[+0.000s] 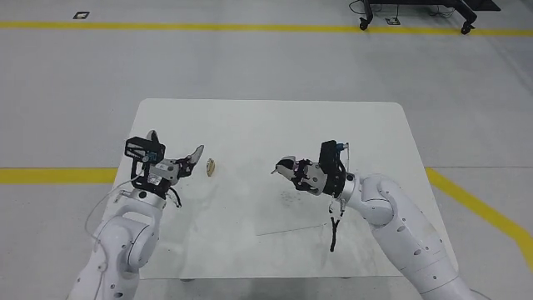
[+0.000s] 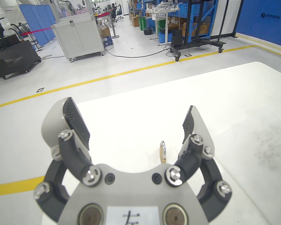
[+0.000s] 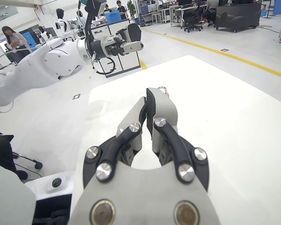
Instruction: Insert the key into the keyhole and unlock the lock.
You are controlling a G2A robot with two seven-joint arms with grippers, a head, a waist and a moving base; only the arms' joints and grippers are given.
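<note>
Top view: the left gripper point(image 1: 176, 152) stands with fingers apart over the white table point(image 1: 250, 121). The small brass-coloured lock point(image 1: 211, 167) lies on the table just beyond its fingertips, and the right gripper point(image 1: 281, 167), fingers together, points toward the lock from well apart. Left wrist view: the left gripper point(image 2: 131, 111) is spread wide, and the lock point(image 2: 163, 152) lies under the gap, nearer one finger point(image 2: 192, 125), touching neither. Right wrist view: the right gripper point(image 3: 148, 97) is pressed closed, though whether anything is pinched cannot be told; the lock point(image 3: 164, 89) sits just ahead of its tips, and the left gripper point(image 3: 128, 42) is raised farther beyond.
</note>
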